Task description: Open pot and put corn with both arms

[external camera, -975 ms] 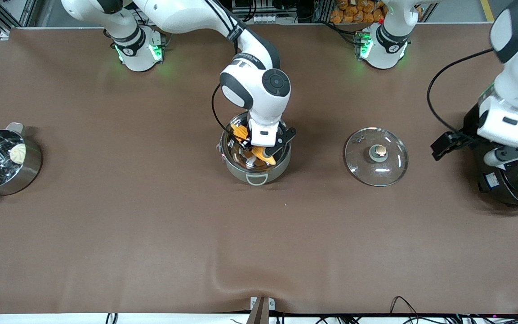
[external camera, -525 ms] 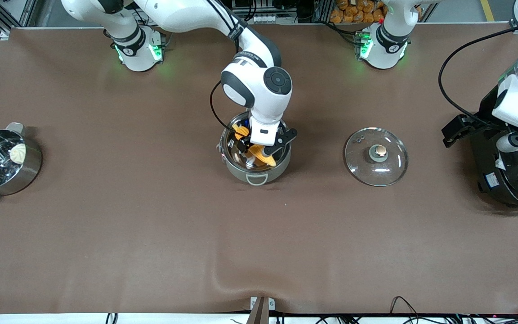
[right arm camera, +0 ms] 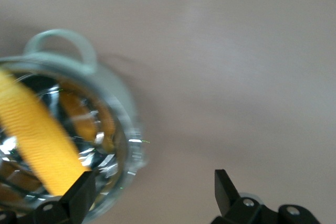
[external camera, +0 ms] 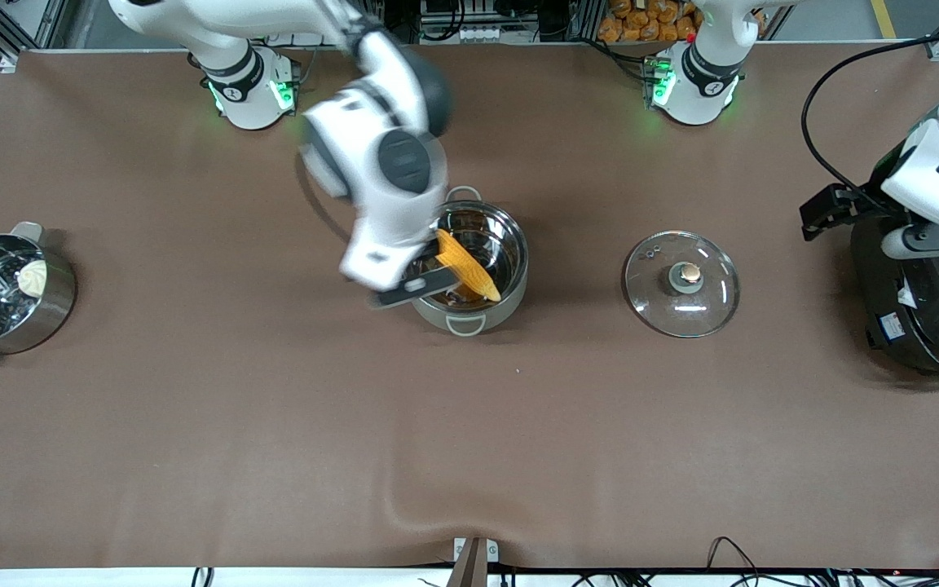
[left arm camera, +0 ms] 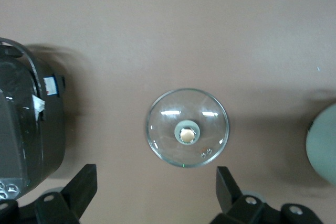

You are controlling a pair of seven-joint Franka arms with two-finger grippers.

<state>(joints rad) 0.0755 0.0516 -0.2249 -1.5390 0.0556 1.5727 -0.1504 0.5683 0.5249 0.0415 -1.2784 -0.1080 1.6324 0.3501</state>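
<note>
now the corn (external camera: 467,267) lies slanted inside the pot (external camera: 510,244), which stands uncovered near the middle of the bench, a little toward the edge where the arm bases stand. one end of the cob leans up against the rim on the right arm's side. in the right wrist view the corn (right arm camera: 39,140) shows as a bright yellow band across the shiny inside of the pot (right arm camera: 123,124).

the right gripper (external camera: 411,289) hangs over the pot's rim, on the side toward the right arm's end, fingers spread and holding nothing. the corn is free of it.

the glass lid (external camera: 682,283) rests flat on the brown cloth beside the pot, toward the left arm's end, knob up and well apart from the pot.

the left gripper (external camera: 824,214) waits in the air beside the black cooker (external camera: 926,314) at the left arm's edge of the bench. its fingers (left arm camera: 79,190) stand wide apart and empty, with the lid (left arm camera: 187,127) seen between them far below.
</note>
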